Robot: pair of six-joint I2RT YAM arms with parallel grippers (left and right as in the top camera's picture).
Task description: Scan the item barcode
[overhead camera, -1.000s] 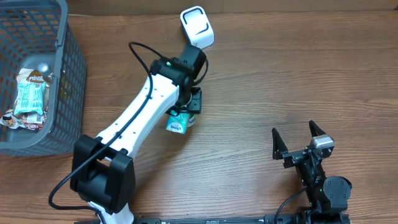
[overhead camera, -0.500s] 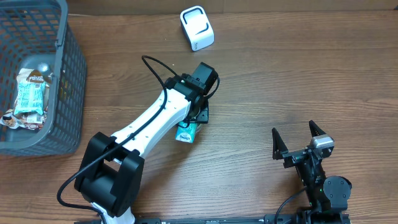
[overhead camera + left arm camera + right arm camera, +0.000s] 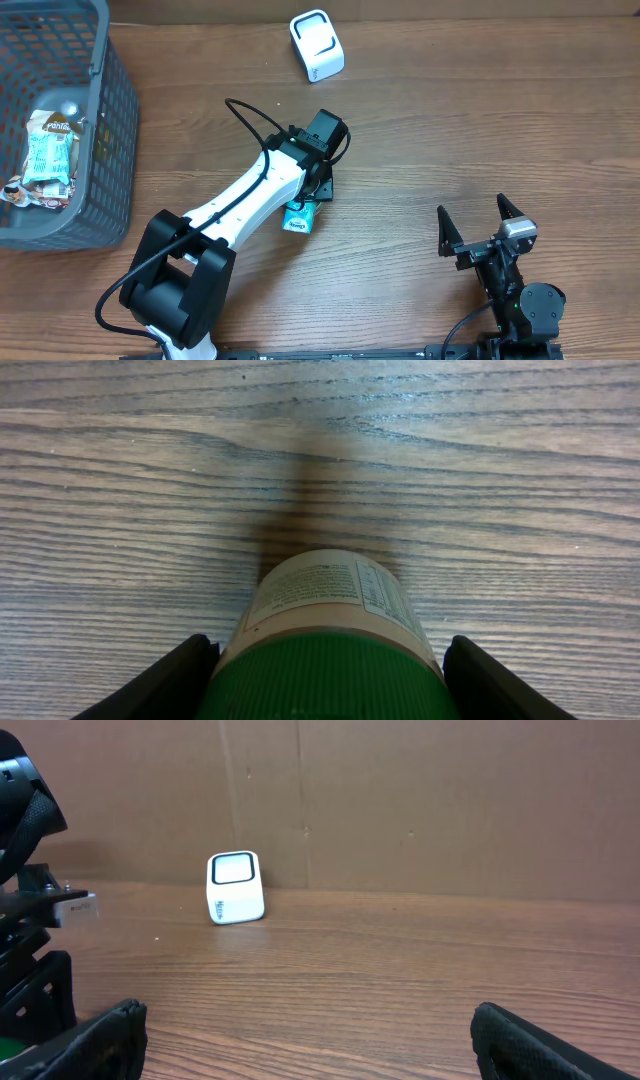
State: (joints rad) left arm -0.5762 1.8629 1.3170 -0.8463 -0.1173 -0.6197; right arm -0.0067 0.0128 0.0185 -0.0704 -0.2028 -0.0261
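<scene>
**Green-lidded container gripped at mid-worktop**

The wooden worktop [image 3: 480, 130] carries a grey mesh basket [image 3: 112, 120] at ten o'clock, with snack packets [image 3: 48, 155] inside. The white left arm [image 3: 250, 195] reaches from seven o'clock toward the centre. There the left fingers [image 3: 170, 680] pinch a green-lidded container [image 3: 325, 630] by its sides. The right fingers [image 3: 447, 228], at five o'clock, stand spread wide and hold nothing. The white scanner [image 3: 317, 45] sits at twelve o'clock, well apart from the container.
</scene>
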